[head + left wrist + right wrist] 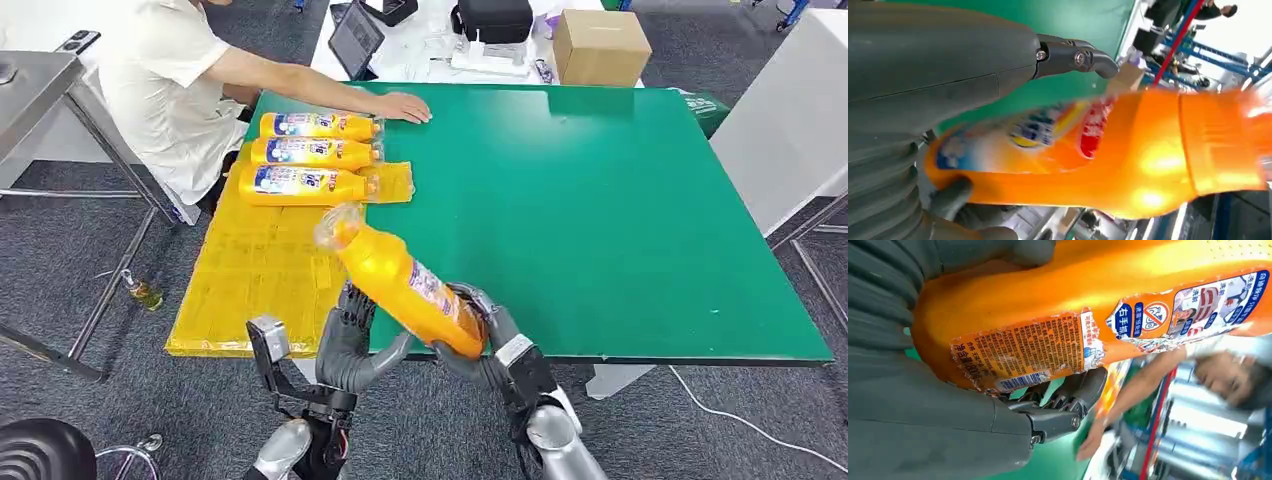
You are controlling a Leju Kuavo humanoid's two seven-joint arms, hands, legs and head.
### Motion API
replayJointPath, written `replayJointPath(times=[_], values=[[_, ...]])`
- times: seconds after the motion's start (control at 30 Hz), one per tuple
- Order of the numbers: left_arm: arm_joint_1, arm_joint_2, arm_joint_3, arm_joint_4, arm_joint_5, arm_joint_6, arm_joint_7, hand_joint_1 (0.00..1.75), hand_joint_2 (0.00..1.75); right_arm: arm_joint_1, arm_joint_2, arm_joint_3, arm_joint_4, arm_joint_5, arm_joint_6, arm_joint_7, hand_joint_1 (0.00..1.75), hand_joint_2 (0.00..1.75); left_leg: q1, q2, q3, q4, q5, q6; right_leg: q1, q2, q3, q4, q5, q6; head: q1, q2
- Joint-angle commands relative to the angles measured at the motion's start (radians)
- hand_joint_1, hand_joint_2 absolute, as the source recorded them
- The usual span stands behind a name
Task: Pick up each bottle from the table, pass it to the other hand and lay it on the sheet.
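- A person (165,75) in a pale shirt is seated at the far left corner of the green table (620,220). One hand of the person (403,106) is laid flat on the table, just beside the far bottle of the row.
- A cardboard box (600,46), a dark bag (494,19) and a tablet (355,38) are seen on a white table behind.
- A small bottle (143,291) is stood on the grey floor by a metal table leg.
- A yellow sheet (250,270) is spread over the left side of the green table. Three orange bottles (300,153) are laid on it side by side, caps pointed to the right.
- A fourth orange bottle (405,285) is held up in the air over the near edge of the table, tilted, with its cap end pointed up and to the left. A blue, white and red label is seen on it, torn at the edges.
- The bottom end of this bottle is gripped by the right hand (480,335), with fingers wrapped around it.
- The left hand (350,335) is placed under the middle of the bottle, fingers spread and curved up. It cannot be told if they are touching it.
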Motion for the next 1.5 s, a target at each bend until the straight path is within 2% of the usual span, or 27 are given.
replayJointPath(times=[0.03,0.2,0.23,0.27,0.33,0.4,0.43,0.47,0.5,0.53,0.7,0.73,0.77,0.8,0.9,0.93,0.97,1.0,1.07,1.23,1.27,1.3,1.33,1.37,1.43,1.47,1.5], values=[[-0.077,0.007,-0.001,0.046,0.02,-0.012,0.017,0.0,1.75,-0.039,-0.009,0.111,0.043,-0.014,0.036,-0.01,1.75,1.75,0.0,0.001,0.004,-0.001,-0.001,0.001,0.001,0.0,0.003,-0.001,-0.001,-0.003,-0.001,0.0],[-0.075,0.01,0.004,0.028,0.027,-0.026,0.018,0.0,1.75,-0.045,-0.012,0.118,0.061,-0.015,0.046,-0.014,1.75,1.75,0.0,0.001,0.002,0.0,-0.001,0.001,0.0,0.0,0.002,-0.001,0.0,-0.002,0.0,0.0],[-0.074,0.01,0.006,0.023,0.034,-0.039,0.023,0.0,1.75,-0.046,-0.017,0.129,0.06,-0.029,0.079,-0.014,1.75,1.75,0.0,0.003,0.007,-0.001,-0.003,0.002,0.001,0.001,0.007,-0.002,-0.002,-0.004,0.0,0.0],[-0.077,0.006,0.01,0.026,0.046,-0.057,0.026,0.0,1.75,-0.045,-0.029,0.148,0.044,-0.044,0.129,-0.014,1.75,1.75,0.0,0.002,0.003,-0.001,-0.001,0.001,0.001,0.0,0.003,-0.001,-0.001,-0.002,0.0,0.0],[-0.083,0.004,0.011,0.026,0.077,-0.119,0.027,0.0,1.75,-0.044,-0.041,0.174,0.028,-0.067,0.193,-0.014,1.68,1.75,0.0,0.001,0.004,0.0,-0.002,0.002,0.001,0.0,0.005,-0.001,-0.001,-0.003,0.0,0.0],[-0.083,0.004,0.011,0.026,0.077,-0.119,0.027,0.0,1.75,-0.044,-0.041,0.174,0.028,-0.067,0.193,-0.014,1.66,1.75,0.0,0.001,0.002,0.0,-0.001,0.001,0.0,0.0,0.002,0.0,-0.001,-0.002,0.0,0.0],[-0.083,0.005,0.011,0.023,0.103,-0.174,0.029,0.0,1.75,-0.046,-0.049,0.184,0.031,-0.062,0.195,-0.014,1.59,1.75,0.0,0.001,0.004,-0.001,-0.002,0.001,0.001,0.0,0.004,0.0,-0.001,-0.003,0.0,0.0],[-0.079,0.009,0.01,0.016,0.13,-0.223,0.033,0.17,1.75,-0.05,-0.051,0.185,0.034,-0.064,0.199,-0.014,1.54,1.75,0.0,0.002,0.007,-0.001,-0.003,0.002,0.001,0.0,0.006,-0.001,-0.002,-0.004,0.0,0.0],[-0.074,0.017,0.008,0.004,0.151,-0.278,0.031,1.34,1.75,-0.053,-0.052,0.181,0.042,-0.077,0.211,-0.014,1.55,1.75,0.0,0.001,0.003,0.0,-0.001,0.001,0.0,0.0,0.003,0.0,-0.001,-0.002,0.0,0.0],[-0.07,0.022,0.006,-0.006,0.152,-0.305,0.025,1.75,1.75,-0.055,-0.051,0.175,0.048,-0.086,0.219,-0.014,1.52,1.75,0.0,0.002,0.005,0.0,-0.002,0.001,0.001,0.0,0.005,-0.001,-0.001,-0.003,0.0,0.0],[-0.048,0.039,-0.002,-0.044,0.154,-0.424,0.014,1.75,1.75,-0.063,-0.043,0.146,0.09,-0.1,0.247,-0.014,1.48,1.75,0.0,0.001,0.003,-0.001,-0.001,0.001,0.001,-0.001,0.003,-0.001,-0.001,-0.002,0.0,0.0],[-0.044,0.043,-0.002,-0.047,0.15,-0.442,0.012,1.75,1.75,-0.063,-0.041,0.142,0.091,-0.098,0.248,-0.014,1.5,1.75,0.0,0.002,0.008,-0.001,-0.003,0.002,0.001,-0.001,0.008,-0.002,-0.003,-0.005,0.0,0.0],[-0.044,0.044,-0.003,-0.047,0.146,-0.451,0.012,1.75,1.75,-0.063,-0.04,0.14,0.093,-0.096,0.247,-0.014,1.52,1.75,0.0,0.001,0.004,-0.001,-0.001,0.001,0.001,0.0,0.004,-0.001,-0.001,-0.002,0.0,0.0],[-0.044,0.044,-0.003,-0.047,0.146,-0.451,0.012,1.75,1.75,-0.063,-0.04,0.14,0.093,-0.096,0.247,-0.014,1.52,1.75,0.0,0.002,0.006,-0.001,-0.002,0.002,0.001,0.0,0.006,-0.001,-0.002,-0.004,0.0,0.0],[-0.038,0.038,0.006,-0.043,0.115,-0.467,0.007,1.75,1.75,-0.06,-0.036,0.133,0.097,-0.081,0.252,-0.014,1.45,1.75,0.0,0.001,0.002,-0.001,-0.001,0.001,0.001,-0.001,0.002,-0.001,-0.001,-0.002,-0.001,0.0],[-0.039,0.04,0.005,-0.041,0.105,-0.467,0.009,1.75,1.75,-0.059,-0.036,0.132,0.099,-0.078,0.249,-0.014,1.29,1.75,0.0,0.001,0.002,0.0,-0.001,0.001,0.001,-0.001,0.002,-0.001,-0.001,-0.002,0.0,0.0],[-0.034,0.035,0.017,-0.039,0.083,-0.464,0.008,1.75,1.75,-0.057,-0.031,0.122,0.108,-0.058,0.235,-0.014,1.05,1.75,0.001,0.001,0.007,-0.001,-0.003,0.002,0.002,-0.001,0.007,-0.002,-0.002,-0.004,0.0,0.0],[-0.034,0.035,0.017,-0.039,0.083,-0.464,0.008,1.75,1.75,-0.057,-0.031,0.122,0.108,-0.058,0.235,-0.014,1.05,1.75,0.0,0.0,0.003,-0.001,-0.001,0.001,0.001,-0.001,0.003,-0.001,-0.001,-0.002,0.0,0.0],[-0.032,0.037,0.023,-0.037,0.042,-0.435,0.003,1.75,1.75,-0.057,-0.027,0.114,0.117,-0.036,0.212,-0.014,0.0,1.75,0.0,0.0,0.003,-0.001,-0.001,0.001,0.001,-0.001,0.003,-0.001,-0.001,-0.002,-0.001,0.0],[-0.026,0.034,0.046,-0.012,-0.021,-0.356,0.012,1.75,1.75,-0.032,-0.02,0.106,0.064,0.034,0.12,0.008,0.0,1.75,0.0,0.001,0.002,0.0,-0.001,0.001,0.001,0.0,0.002,-0.001,-0.001,-0.002,0.0,0.0],[-0.027,0.029,0.056,-0.008,-0.041,-0.31,0.015,1.75,1.75,-0.023,-0.019,0.105,0.043,0.071,0.066,0.01,0.0,0.0,0.0,0.001,0.004,-0.001,-0.001,0.001,0.001,-0.001,0.004,-0.001,-0.001,-0.002,0.0,0.0],[-0.027,0.029,0.056,-0.008,-0.041,-0.31,0.015,1.75,1.75,-0.023,-0.019,0.105,0.043,0.071,0.066,0.01,0.0,0.0,0.0,0.001,0.006,-0.001,-0.002,0.002,0.001,-0.001,0.006,-0.001,-0.002,-0.004,0.0,0.0],[-0.029,0.03,0.064,-0.004,-0.064,-0.276,0.014,1.75,1.75,-0.018,-0.018,0.1,0.032,0.086,0.035,0.016,0.0,0.0,0.0,0.001,0.002,-0.001,-0.001,0.001,0.0,0.0,0.002,-0.001,-0.001,-0.002,0.0,0.0],[-0.03,0.031,0.064,-0.005,-0.096,-0.226,0.012,1.75,1.75,-0.009,-0.014,0.095,0.018,0.105,-0.005,0.017,0.0,0.0,0.0,0.001,0.004,-0.001,-0.001,0.001,0.0,-0.001,0.003,-0.001,-0.001,-0.003,-0.001,0.0],[-0.037,0.033,0.086,0.006,-0.165,-0.102,0.018,1.75,1.75,0.018,0.001,0.064,-0.024,0.178,-0.173,0.015,0.0,0.0,0.0,0.0,0.002,-0.001,-0.001,0.001,0.0,-0.001,0.002,0.0,-0.001,-0.002,0.0,0.0],[-0.038,0.034,0.099,0.006,-0.173,-0.065,0.021,1.75,1.75,0.031,0.007,0.052,-0.042,0.196,-0.254,0.007,0.0,0.0,0.0,0.0,0.007,-0.001,-0.003,0.002,0.001,-0.002,0.007,-0.001,-0.003,-0.004,0.0,0.0],[-0.042,0.038,0.108,0.007,-0.181,-0.041,0.021,1.75,1.75,0.041,0.008,0.044,-0.06,0.211,-0.308,-0.001,0.0,0.0,0.0,0.0,0.003,0.0,-0.001,0.001,0.0,-0.001,0.003,0.0,-0.001,-0.002,0.0,0.0]])
